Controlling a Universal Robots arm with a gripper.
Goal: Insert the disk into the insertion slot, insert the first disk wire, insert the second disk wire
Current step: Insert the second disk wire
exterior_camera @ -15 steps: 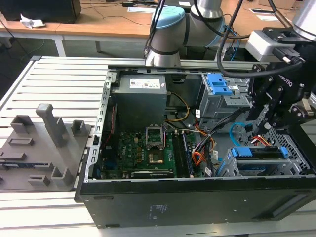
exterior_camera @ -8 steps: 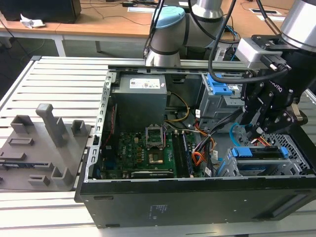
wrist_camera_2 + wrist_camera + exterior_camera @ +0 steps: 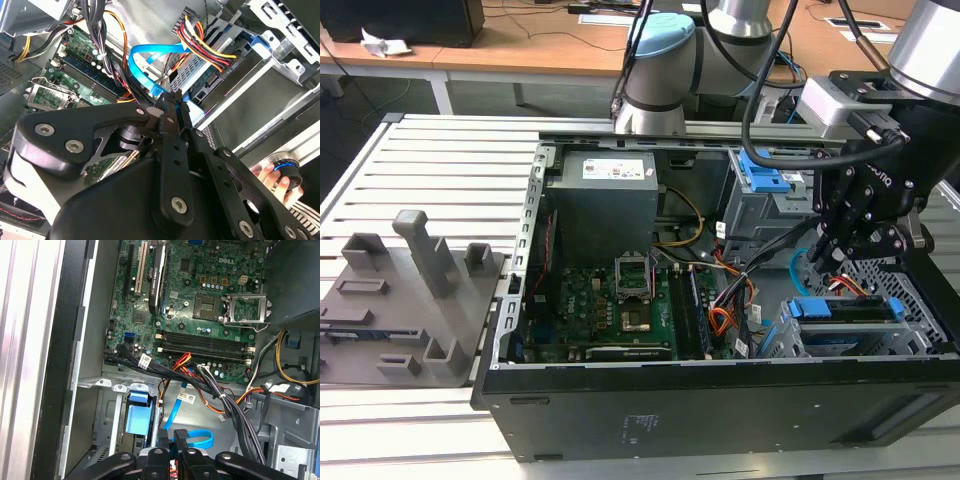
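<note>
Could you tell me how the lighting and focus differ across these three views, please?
In the exterior view, even room light; the open black computer case is dark inside. In the second wrist view, the black gripper looms large and soft up close, while the thin flat light-blue cable stays bright. In the first wrist view, the green motherboard is evenly lit, and the pale slatted table looks washed out.

Just beside the matt black plastic gripper, the second disk wire is smooth, glossy light-blue plastic. The insertion slot below it is dull grey perforated sheet metal. The motherboard nearby looks glossy green.
</note>
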